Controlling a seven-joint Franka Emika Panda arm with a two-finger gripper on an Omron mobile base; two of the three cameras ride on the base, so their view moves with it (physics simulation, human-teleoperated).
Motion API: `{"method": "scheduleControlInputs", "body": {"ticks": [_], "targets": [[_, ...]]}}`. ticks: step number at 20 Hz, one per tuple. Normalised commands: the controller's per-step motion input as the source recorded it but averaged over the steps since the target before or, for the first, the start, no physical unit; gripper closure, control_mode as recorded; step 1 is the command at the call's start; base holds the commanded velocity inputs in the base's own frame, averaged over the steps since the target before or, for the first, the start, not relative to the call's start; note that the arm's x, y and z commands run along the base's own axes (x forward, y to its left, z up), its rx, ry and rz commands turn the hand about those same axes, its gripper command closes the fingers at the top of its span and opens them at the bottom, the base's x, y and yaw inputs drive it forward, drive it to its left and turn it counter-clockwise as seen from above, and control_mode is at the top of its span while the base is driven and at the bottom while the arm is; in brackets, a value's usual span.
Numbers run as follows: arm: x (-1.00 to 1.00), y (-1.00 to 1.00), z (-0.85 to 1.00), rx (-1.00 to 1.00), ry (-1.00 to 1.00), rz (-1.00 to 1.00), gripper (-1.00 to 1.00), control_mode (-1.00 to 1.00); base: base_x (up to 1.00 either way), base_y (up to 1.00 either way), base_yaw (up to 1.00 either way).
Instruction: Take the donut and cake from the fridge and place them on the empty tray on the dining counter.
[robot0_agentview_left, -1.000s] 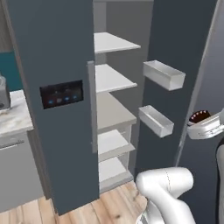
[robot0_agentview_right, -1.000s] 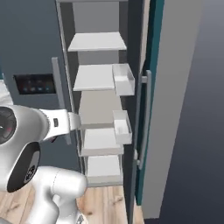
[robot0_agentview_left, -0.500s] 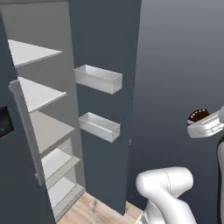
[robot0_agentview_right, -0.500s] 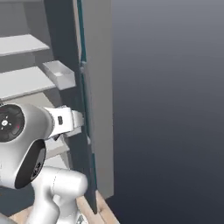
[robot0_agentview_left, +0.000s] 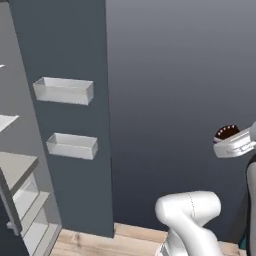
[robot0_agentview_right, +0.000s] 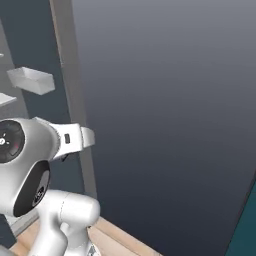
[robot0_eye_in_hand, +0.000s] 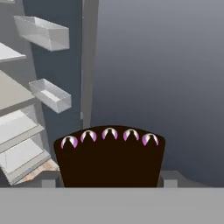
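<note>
I had the cake (robot0_eye_in_hand: 109, 159) pinched in the jaws, low centre of the hand view, fridge (robot0_agentview_left: 62, 125) at left; soft and crumbly, I judged, best held by its flat sides.

A kitchen: open fridge (robot0_agentview_left: 65, 150) with door bins (robot0_agentview_left: 64, 90).

Glossy white rounded arm (robot0_agentview_left: 187, 212), dark joint caps.
</note>
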Motion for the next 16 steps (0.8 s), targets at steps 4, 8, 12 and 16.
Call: {"method": "scheduleControlInputs", "body": {"ticks": [4, 8, 12, 16], "targets": [[0.0, 0.0, 0.0, 0.0, 0.0, 0.0, 1.0, 1.0, -1.0, 0.58, -0.35], [0.0, 0.0, 0.0, 0.0, 0.0, 0.0, 1.0, 1.0, -1.0, 0.45, -0.38], [0.0, 0.0, 0.0, 0.0, 0.0, 0.0, 1.0, 1.0, -0.99, 0.05, -0.55], [0.0, 0.0, 0.0, 0.0, 0.0, 0.0, 1.0, 1.0, -0.64, -0.04, -0.62]]}}
